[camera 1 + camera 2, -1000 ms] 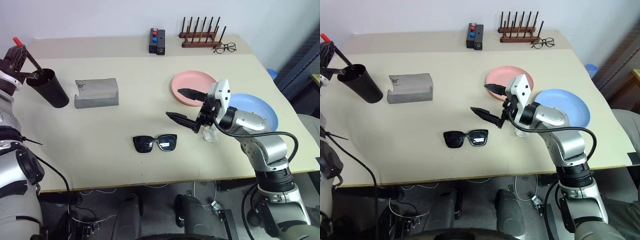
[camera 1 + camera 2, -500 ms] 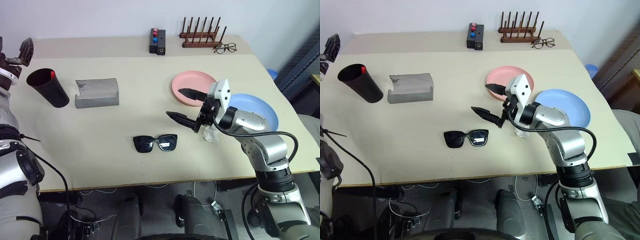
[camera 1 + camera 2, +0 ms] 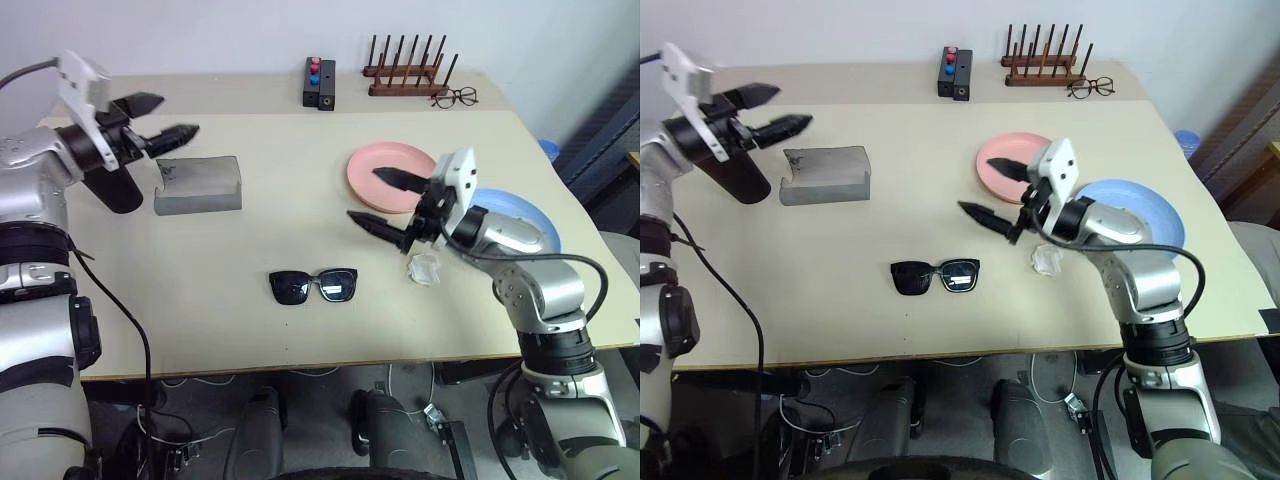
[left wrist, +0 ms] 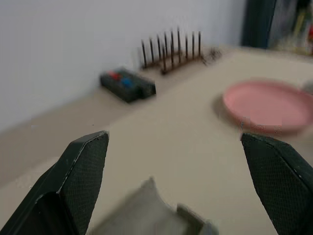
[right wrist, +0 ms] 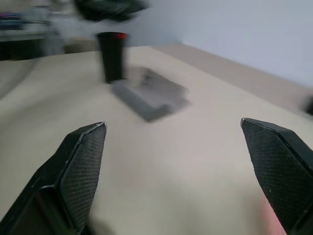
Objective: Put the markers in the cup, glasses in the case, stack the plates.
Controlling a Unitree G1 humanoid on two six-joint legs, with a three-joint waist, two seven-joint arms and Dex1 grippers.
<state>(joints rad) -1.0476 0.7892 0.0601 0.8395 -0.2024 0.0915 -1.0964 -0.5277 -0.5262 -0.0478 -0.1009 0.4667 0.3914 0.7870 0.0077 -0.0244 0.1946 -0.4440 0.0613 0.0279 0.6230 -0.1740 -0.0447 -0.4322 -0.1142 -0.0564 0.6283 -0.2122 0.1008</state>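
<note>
Left gripper (image 3: 165, 116) spread wide, empty, over the case (image 3: 197, 185) beside the cup (image 3: 115, 188). Right gripper (image 3: 990, 189) likewise agape, empty, above the table (image 3: 250, 330) near the pink plate (image 3: 392, 163); blue plate (image 3: 520, 215) behind it. Sunglasses (image 3: 312, 286) lie mid-table, untouched. Risk: left forearm nearly touches the cup; a careless swing could topple it.

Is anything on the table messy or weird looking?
One small thing: a crumpled clear scrap lies on the table near the blue plate, and it looks like litter. The grey case has a ragged notch at its open end. Nothing is spilled or knocked over.
</note>
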